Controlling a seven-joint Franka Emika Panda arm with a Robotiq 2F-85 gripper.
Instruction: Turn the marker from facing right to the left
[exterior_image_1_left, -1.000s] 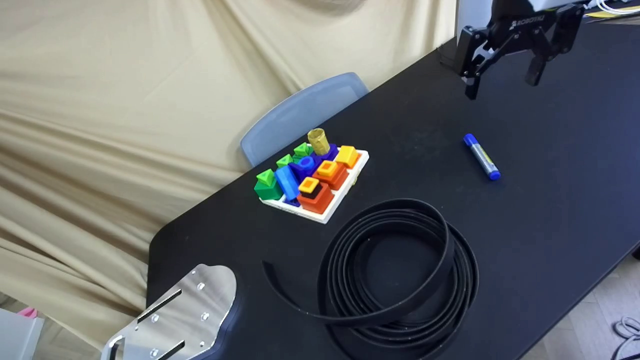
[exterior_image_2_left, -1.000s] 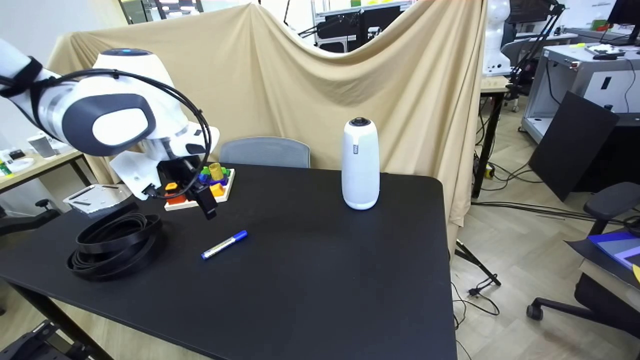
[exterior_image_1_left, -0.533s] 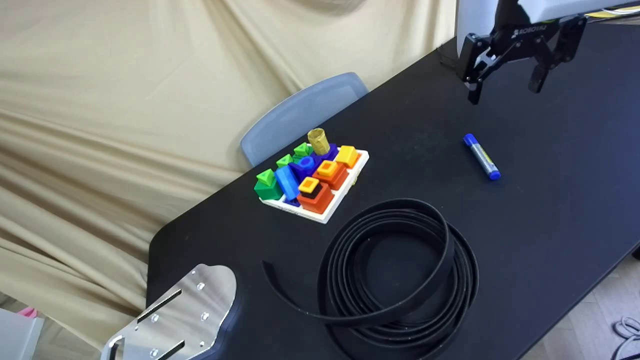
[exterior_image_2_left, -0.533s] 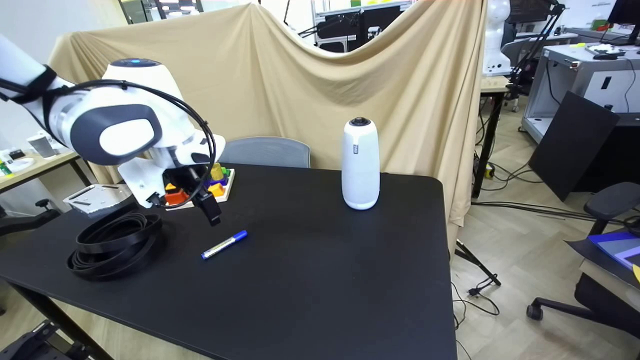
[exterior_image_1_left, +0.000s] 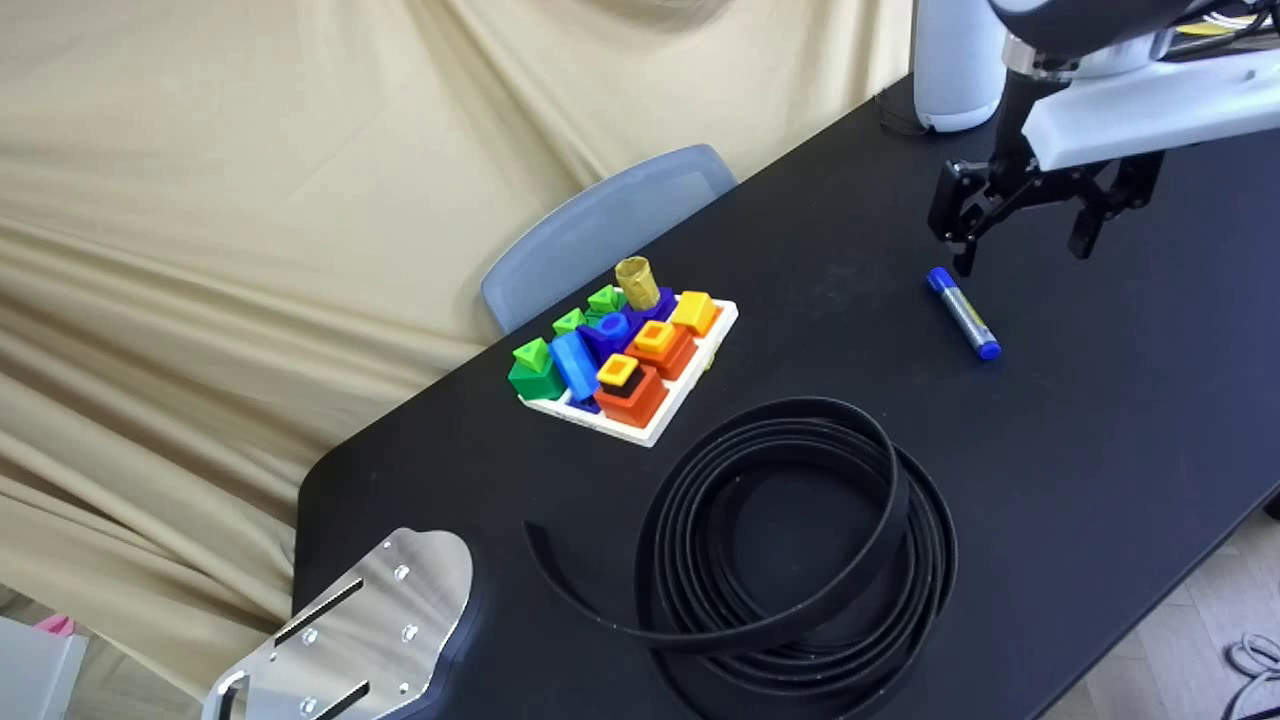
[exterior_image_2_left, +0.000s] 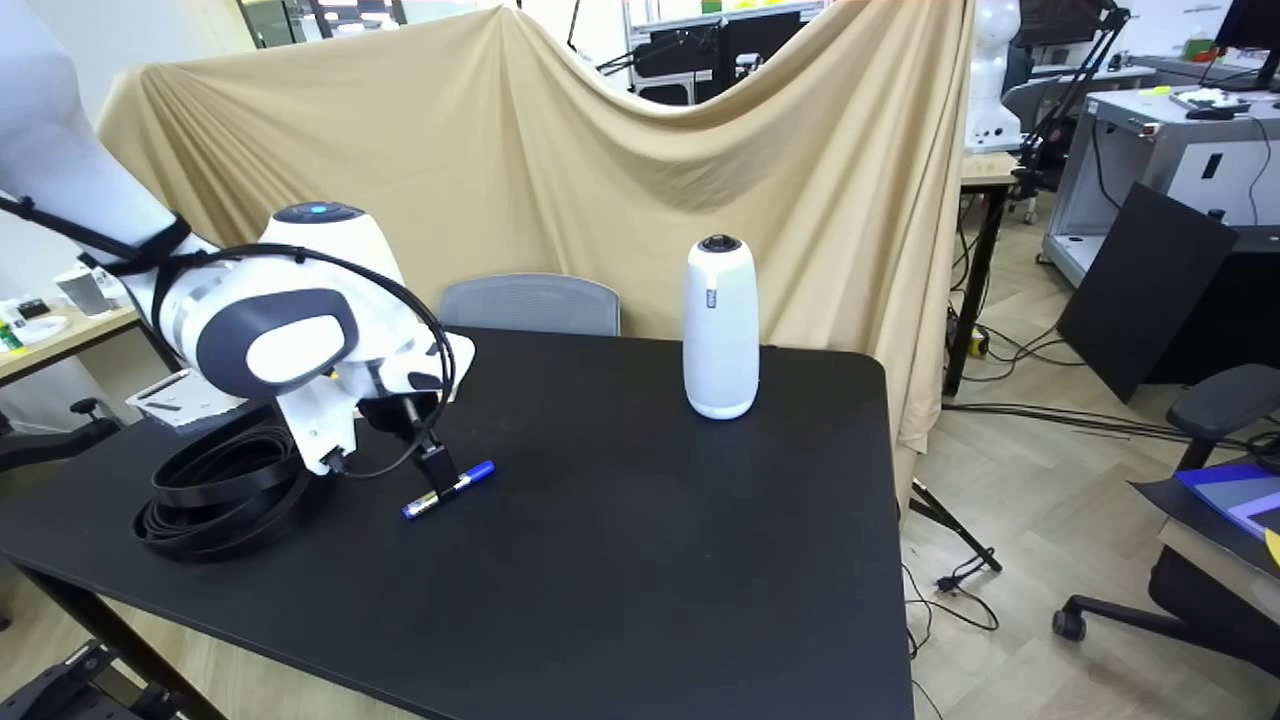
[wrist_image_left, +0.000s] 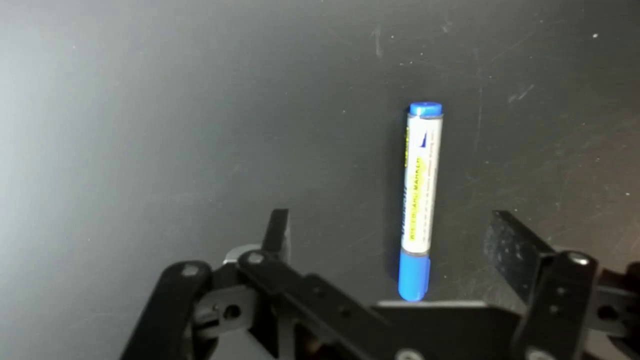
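Observation:
The marker (exterior_image_1_left: 966, 318) is a slim pen with a blue cap, a blue end and a white label. It lies on the black table in both exterior views, partly behind a finger in an exterior view (exterior_image_2_left: 480, 472). In the wrist view the marker (wrist_image_left: 421, 185) points up and down the picture, its longer blue cap toward the gripper. My gripper (exterior_image_1_left: 1023, 256) is open and empty, low over the table near the cap end. In the wrist view my gripper (wrist_image_left: 390, 220) has its fingers on either side of the marker's line, apart from it.
A black cable coil (exterior_image_2_left: 230, 500) lies beside the marker. A white tray (exterior_image_1_left: 690, 392) of colourful blocks sits nearby. A tall white cylindrical device (exterior_image_2_left: 722, 330) stands toward the back. A metal plate (exterior_image_1_left: 390, 610) is at the far end of the table.
My arm and gripper have come down toward the table, bringing the open fingers close to the marker. The marker has not moved.

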